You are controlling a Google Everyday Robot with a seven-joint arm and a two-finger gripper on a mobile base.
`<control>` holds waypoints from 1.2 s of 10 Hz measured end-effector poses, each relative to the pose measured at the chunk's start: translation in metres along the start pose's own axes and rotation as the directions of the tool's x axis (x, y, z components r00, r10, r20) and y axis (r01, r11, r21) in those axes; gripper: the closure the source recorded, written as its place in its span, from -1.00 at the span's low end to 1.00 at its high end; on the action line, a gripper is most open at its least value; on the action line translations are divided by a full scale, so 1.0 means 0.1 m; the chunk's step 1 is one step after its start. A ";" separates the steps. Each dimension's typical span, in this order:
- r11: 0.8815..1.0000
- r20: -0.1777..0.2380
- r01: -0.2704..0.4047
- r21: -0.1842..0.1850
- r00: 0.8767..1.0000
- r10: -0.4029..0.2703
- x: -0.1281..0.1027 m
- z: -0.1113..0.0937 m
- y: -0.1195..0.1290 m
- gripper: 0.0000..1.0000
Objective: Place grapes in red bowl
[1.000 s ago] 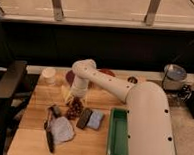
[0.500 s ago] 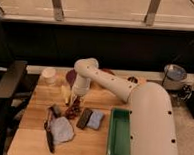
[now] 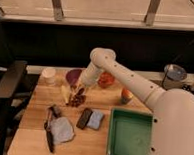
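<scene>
Closing in over the last second, the pincer (image 3: 81,89) is now sitting right at the top end of the grapes (image 3: 78,98), which are hanging from it above the middle of the desk (image 3: 32,115). I cannot tell how far the pincer is open, but it is holding the bunch. A pale yellow piece (image 3: 65,93) is lying just beside the grapes on the left. The red bowl (image 3: 106,80) is waiting close by, up and to the right, partly hidden behind the arm (image 3: 125,79). A maroon bowl (image 3: 72,75) is standing about as near on the other side, with a white cup (image 3: 49,75) beyond it. Nearer the front edge, a dark block (image 3: 84,117) and a blue sponge (image 3: 95,120) are lying side by side, and a green tray (image 3: 129,137) is filling the right corner. The likely trouble is the bunch itself: if only a few berries are caught, it may be swinging or slipping loose on the way across. With two bowls this close, a small drift could be dropping it in the maroon one, and a low carry could be knocking the red bowl's rim.
</scene>
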 end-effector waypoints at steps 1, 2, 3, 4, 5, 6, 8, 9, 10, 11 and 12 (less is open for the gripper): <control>1.000 -0.037 -0.018 0.019 0.999 0.019 0.07 -0.24 -0.03 1.00; 0.999 -0.078 -0.033 0.041 0.996 0.036 0.18 -0.50 -0.10 1.00; 0.997 -0.128 -0.058 0.059 0.990 0.065 0.39 -0.79 -0.15 1.00; 0.995 -0.158 -0.077 0.069 0.984 0.087 0.55 -0.96 -0.17 1.00; 0.991 -0.196 -0.107 0.078 0.973 0.121 0.80 -1.14 -0.17 1.00; 0.986 -0.226 -0.142 0.089 0.961 0.159 1.04 -1.26 -0.14 1.00; 0.972 -0.257 -0.207 0.108 0.939 0.229 1.34 -1.39 0.05 1.00; 0.959 -0.266 -0.255 0.122 0.923 0.279 1.48 -1.41 0.24 1.00; 0.948 -0.269 -0.287 0.140 0.910 0.316 1.55 -1.37 0.37 0.93; 0.940 -0.267 -0.306 0.152 0.903 0.337 1.59 -1.33 0.47 0.79; 0.933 -0.261 -0.320 0.163 0.898 0.354 1.62 -1.30 0.59 0.60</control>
